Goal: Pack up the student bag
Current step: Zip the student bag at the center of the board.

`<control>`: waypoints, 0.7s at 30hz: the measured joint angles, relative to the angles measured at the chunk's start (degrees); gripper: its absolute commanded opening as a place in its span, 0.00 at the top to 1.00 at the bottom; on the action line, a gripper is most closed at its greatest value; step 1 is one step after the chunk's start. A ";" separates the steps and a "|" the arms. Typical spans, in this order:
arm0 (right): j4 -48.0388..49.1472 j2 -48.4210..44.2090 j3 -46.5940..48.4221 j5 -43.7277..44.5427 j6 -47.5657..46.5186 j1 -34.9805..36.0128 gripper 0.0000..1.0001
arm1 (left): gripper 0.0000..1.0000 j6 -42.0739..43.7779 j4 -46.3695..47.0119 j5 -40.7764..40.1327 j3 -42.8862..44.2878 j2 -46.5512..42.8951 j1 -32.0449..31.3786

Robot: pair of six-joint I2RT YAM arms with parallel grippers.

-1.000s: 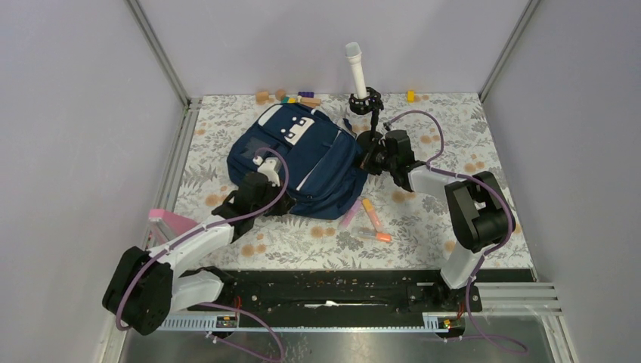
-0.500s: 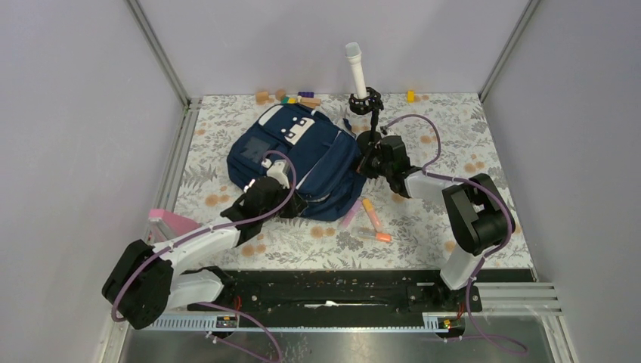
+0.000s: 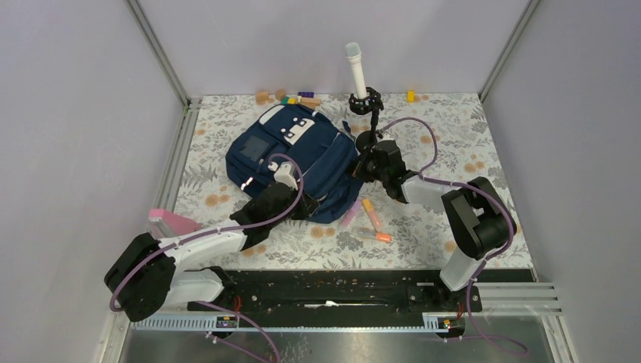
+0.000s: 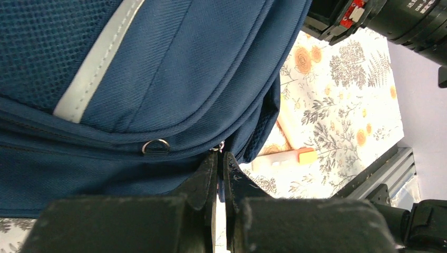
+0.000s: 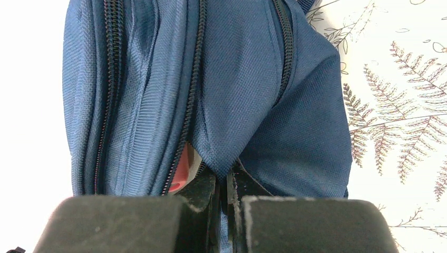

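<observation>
The student bag [image 3: 295, 155] is navy blue with white patches and lies in the middle of the floral table. My left gripper [image 3: 306, 204] is at the bag's near edge. In the left wrist view it [image 4: 220, 156] is shut on a zipper pull with a small metal ring, above the table. My right gripper [image 3: 357, 168] is at the bag's right side. In the right wrist view it [image 5: 224, 178] is shut on a fold of bag fabric [image 5: 237, 79]. A red-orange item [image 5: 182, 171] shows through a gap in the zipper beside it.
An orange marker [image 3: 370, 214], another orange-tipped marker [image 3: 376, 236] and a pink one [image 3: 350, 215] lie right of the bag's near corner. A white cylinder on a black stand [image 3: 355, 72] is behind it. Small blocks [image 3: 287, 97] line the back edge. A pink object [image 3: 172, 221] sits at the left rail.
My left gripper has slid right along the bag's near edge, still shut. The bag has shifted slightly left. My right gripper has moved a little left and nearer with the fabric.
</observation>
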 measured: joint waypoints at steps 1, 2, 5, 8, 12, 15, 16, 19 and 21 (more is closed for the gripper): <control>0.15 -0.04 -0.15 0.26 0.04 0.17 1.00 | 1.00 -0.63 0.48 -0.81 0.00 0.24 -0.57; 0.55 -0.09 -0.42 0.61 0.11 0.33 1.00 | 1.00 -1.07 0.83 -1.36 0.00 0.46 -0.96; 1.33 -0.20 -1.09 1.44 0.39 0.83 1.00 | 1.00 -2.49 2.12 -3.37 0.00 1.22 -2.43; 2.40 -0.28 -1.90 2.56 0.57 1.57 1.00 | 1.00 -3.87 3.21 -5.16 0.07 1.99 -3.67; 3.63 -0.63 -2.99 3.91 0.68 2.36 1.00 | 1.00 -5.75 4.68 -6.60 0.39 3.21 -4.72; 3.82 -1.18 -3.50 4.57 0.39 2.62 0.82 | 1.00 -7.08 5.03 -7.19 0.48 3.56 -5.05; 3.69 -1.64 -3.72 4.68 0.15 2.67 0.69 | 1.00 -7.41 5.03 -7.23 0.48 3.56 -5.09; 2.86 -5.11 -4.96 5.51 -1.99 3.06 0.43 | 1.00 -8.72 4.61 -7.32 0.55 3.30 -5.29; 1.62 -9.09 -5.81 5.90 -4.70 3.58 0.38 | 1.00 -9.62 4.48 -7.45 0.57 2.75 -5.29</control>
